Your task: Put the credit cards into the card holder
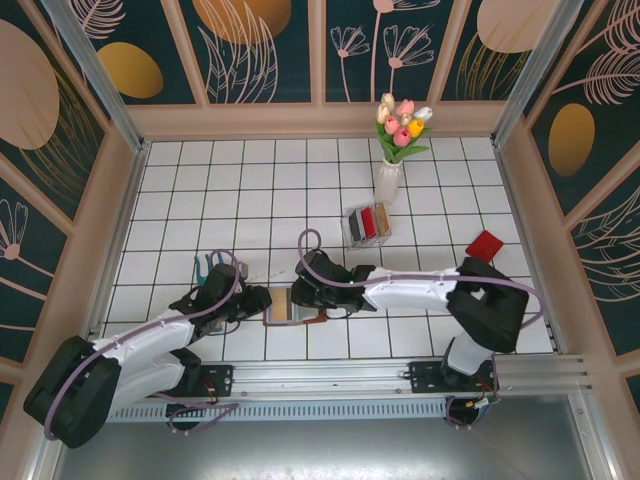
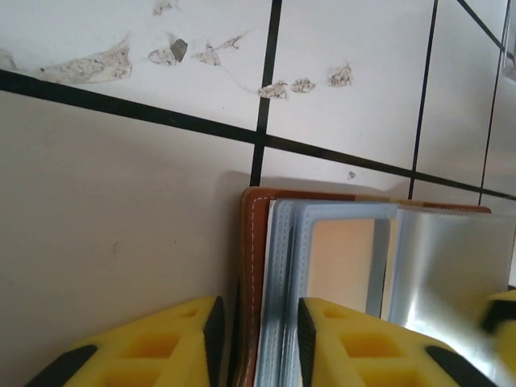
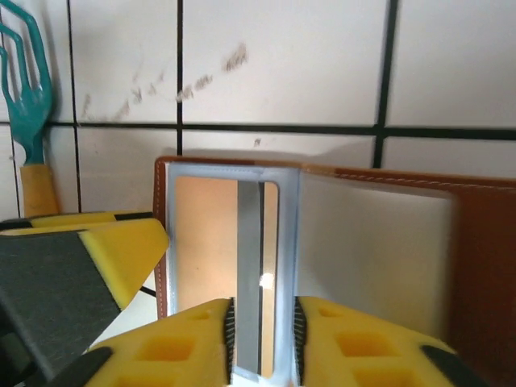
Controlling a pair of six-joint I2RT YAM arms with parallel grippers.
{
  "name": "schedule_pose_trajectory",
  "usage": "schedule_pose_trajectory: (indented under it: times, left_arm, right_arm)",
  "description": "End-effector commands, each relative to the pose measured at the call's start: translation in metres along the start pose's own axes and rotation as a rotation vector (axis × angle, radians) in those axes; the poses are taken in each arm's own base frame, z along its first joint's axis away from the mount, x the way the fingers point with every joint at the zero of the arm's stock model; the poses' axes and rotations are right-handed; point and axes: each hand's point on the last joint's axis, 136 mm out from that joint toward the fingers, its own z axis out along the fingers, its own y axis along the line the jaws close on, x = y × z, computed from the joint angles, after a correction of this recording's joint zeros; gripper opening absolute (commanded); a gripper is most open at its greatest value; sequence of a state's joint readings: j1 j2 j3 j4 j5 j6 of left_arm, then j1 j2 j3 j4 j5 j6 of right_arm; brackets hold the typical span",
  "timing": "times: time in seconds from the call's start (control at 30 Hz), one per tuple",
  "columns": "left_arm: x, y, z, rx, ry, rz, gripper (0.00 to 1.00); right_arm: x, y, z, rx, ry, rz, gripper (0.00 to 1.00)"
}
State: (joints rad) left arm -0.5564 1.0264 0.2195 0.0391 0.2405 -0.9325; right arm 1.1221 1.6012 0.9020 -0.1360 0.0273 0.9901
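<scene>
Brown leather with pale stitching, the card holder (image 1: 287,306) lies open on the white tiled table (image 1: 250,190) just in front of the arms' bases. Its cover faces down and its grey window pockets face up. Its long axis runs left to right, parallel to the near edge, with the fold pointing away from the arms. The left gripper (image 1: 258,300) meets it from the left. On the left wrist camera its yellow fingers (image 2: 205,339) stand partly spread astride the stitched cover edge and a sheaf of grey sleeves, and I cannot tell whether the pads press. The right gripper (image 1: 305,293) comes in from the right. On its own camera its fingers (image 3: 322,339) stand a narrow way apart with a grey pocket frame and a dark grey strip between them, and whether they grip is unclear. More credit cards (image 1: 368,222), red and dark, stand in a clear box (image 1: 352,232) farther back. A red card (image 1: 485,244) lies apart to the right. Any print on them is too small to read. A teal toy fork (image 3: 28,89) lies beside the holder's left end.
</scene>
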Motion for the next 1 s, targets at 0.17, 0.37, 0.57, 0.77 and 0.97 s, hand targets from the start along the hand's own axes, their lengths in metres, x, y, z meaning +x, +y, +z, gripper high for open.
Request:
schedule_pose_trajectory:
  times: [0.17, 0.37, 0.57, 0.77, 0.97]
  left_arm:
    - [-0.011, 0.000, -0.013, -0.059, -0.046, 0.031, 0.51]
    - [-0.006, 0.003, -0.008, -0.069, -0.016, 0.033, 0.59]
    - [0.002, -0.005, -0.001, -0.020, 0.043, 0.038, 0.59]
    - [0.010, -0.017, 0.004, 0.049, 0.101, 0.042, 0.55]
    - [0.009, -0.024, 0.005, 0.078, 0.106, 0.043, 0.45]
  right_arm:
    - [-0.010, -0.042, -0.039, 0.310, -0.092, -0.054, 0.44]
    - [-0.002, -0.051, -0.025, 0.412, -0.057, -0.069, 0.52]
    - [0.003, -0.061, -0.014, 0.442, -0.041, -0.052, 0.40]
    - [0.010, -0.067, -0.007, 0.425, -0.028, -0.037, 0.21]
    - [0.012, -0.067, -0.002, 0.397, -0.021, -0.035, 0.11]
